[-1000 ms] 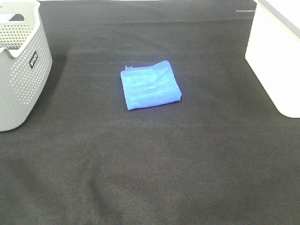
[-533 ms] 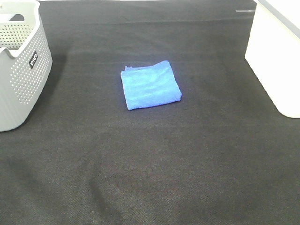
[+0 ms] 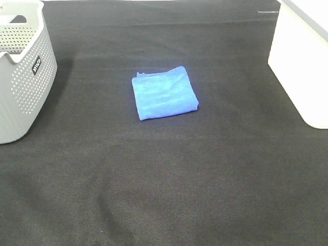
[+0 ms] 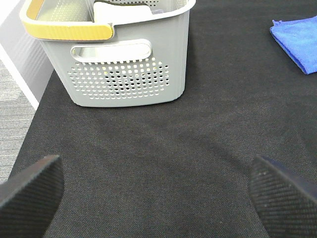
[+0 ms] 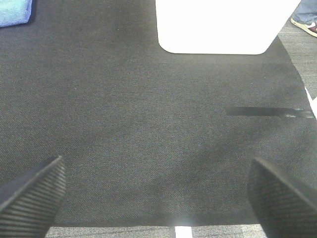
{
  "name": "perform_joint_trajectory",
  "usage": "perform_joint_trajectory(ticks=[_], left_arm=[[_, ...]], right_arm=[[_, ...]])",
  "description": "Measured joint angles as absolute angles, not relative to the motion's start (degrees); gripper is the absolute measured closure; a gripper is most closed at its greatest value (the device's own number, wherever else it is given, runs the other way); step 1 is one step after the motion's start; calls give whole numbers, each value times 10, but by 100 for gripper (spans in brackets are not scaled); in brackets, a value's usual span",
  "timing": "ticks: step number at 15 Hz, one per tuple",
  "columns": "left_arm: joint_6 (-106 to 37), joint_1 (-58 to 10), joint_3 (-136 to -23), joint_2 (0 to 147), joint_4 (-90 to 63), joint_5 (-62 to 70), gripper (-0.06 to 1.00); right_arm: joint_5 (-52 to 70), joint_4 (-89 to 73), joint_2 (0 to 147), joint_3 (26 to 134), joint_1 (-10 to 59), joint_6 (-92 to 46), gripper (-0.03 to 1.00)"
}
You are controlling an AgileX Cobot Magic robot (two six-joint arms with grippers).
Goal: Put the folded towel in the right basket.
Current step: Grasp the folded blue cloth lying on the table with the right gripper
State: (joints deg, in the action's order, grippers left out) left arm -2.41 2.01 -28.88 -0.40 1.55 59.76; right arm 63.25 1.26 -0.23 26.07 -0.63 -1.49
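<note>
A folded blue towel (image 3: 164,94) lies flat on the black table cloth near the middle. It also shows in the left wrist view (image 4: 298,40) and as a corner in the right wrist view (image 5: 15,12). The right basket (image 3: 303,61) is white and stands at the right edge; it also shows in the right wrist view (image 5: 218,25). Neither arm shows in the high view. My left gripper (image 4: 156,191) is open and empty, far from the towel. My right gripper (image 5: 156,193) is open and empty, short of the white basket.
A grey perforated basket (image 3: 20,66) stands at the left edge; in the left wrist view (image 4: 124,54) it has a yellow handle and something white inside. The table's near edge and grey floor show in the right wrist view (image 5: 148,232). A strip of tape (image 5: 267,112) lies on the cloth.
</note>
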Motion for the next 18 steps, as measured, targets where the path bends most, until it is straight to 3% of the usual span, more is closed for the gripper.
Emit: perform_joint_trajectory(ticks=[18], left_arm=[[-40, 20, -289, -4, -19, 598, 1]], right_arm=[[633, 13, -2, 261, -6, -15, 1]])
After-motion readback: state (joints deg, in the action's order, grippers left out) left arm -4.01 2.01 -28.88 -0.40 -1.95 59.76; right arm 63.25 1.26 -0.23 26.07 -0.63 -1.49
